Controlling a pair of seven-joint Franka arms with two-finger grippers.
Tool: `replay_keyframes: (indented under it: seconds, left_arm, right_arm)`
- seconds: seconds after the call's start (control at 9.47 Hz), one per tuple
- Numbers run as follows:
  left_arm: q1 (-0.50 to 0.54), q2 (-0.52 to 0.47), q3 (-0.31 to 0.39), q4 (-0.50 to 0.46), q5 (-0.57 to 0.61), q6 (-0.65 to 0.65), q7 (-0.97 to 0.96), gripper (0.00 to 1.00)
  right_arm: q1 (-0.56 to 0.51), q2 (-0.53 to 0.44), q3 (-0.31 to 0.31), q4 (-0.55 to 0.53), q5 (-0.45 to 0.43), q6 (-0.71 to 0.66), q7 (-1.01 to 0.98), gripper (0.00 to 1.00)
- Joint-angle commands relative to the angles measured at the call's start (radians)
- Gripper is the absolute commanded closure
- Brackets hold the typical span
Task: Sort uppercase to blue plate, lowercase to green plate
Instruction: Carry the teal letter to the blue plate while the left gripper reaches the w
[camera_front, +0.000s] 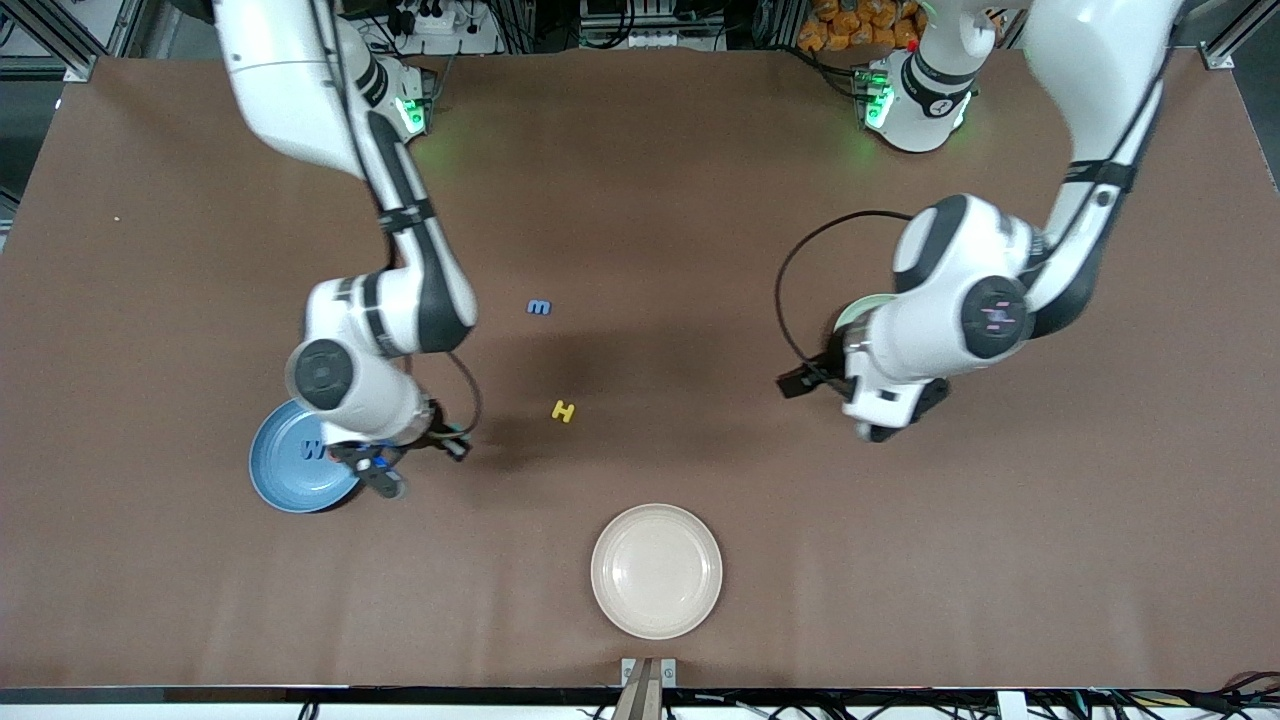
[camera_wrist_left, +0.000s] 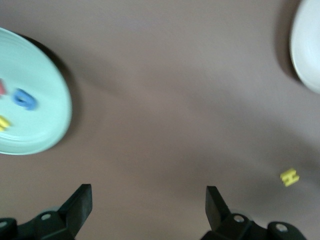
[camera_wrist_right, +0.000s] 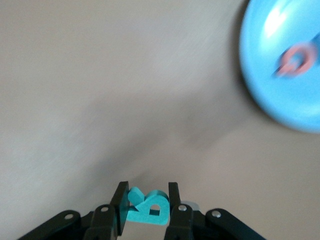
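Nearest the camera sits the cream plate (camera_front: 656, 571), which we ignore, carrying the teal letter (camera_wrist_right: 146, 206) pinched in the right gripper (camera_wrist_right: 145, 201) toward the blue plate (camera_front: 290, 478) (the left gripper (camera_wrist_left: 148, 200) is wide open) before letting go.

Brown table covering (camera_front: 640, 180); aluminium frame rails, cables along table edges.

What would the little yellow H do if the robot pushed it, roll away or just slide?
The yellow H would probably just slide: it lies flat on the table and has straight edges, nothing round. It looks like a small foam piece, so likely very light and slightly squashy.
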Motion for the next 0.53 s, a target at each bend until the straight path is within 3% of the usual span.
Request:
replay_keyframes:
  seconds: [0.0,0.42]
  left_arm:
    - [-0.138,0.121,0.011,0.121,0.089,0.008,-0.129,0.00]
    - [-0.430,0.205,0.145,0.157,0.169,0.146,-0.367,0.00]
  right_arm:
    - [-0.129,-0.050,0.023,-0.028,-0.029,-0.047,-0.216,1.00]
    - [-0.311,-0.043,0.023,-0.022,-0.063,-0.049,-0.551,1.00]
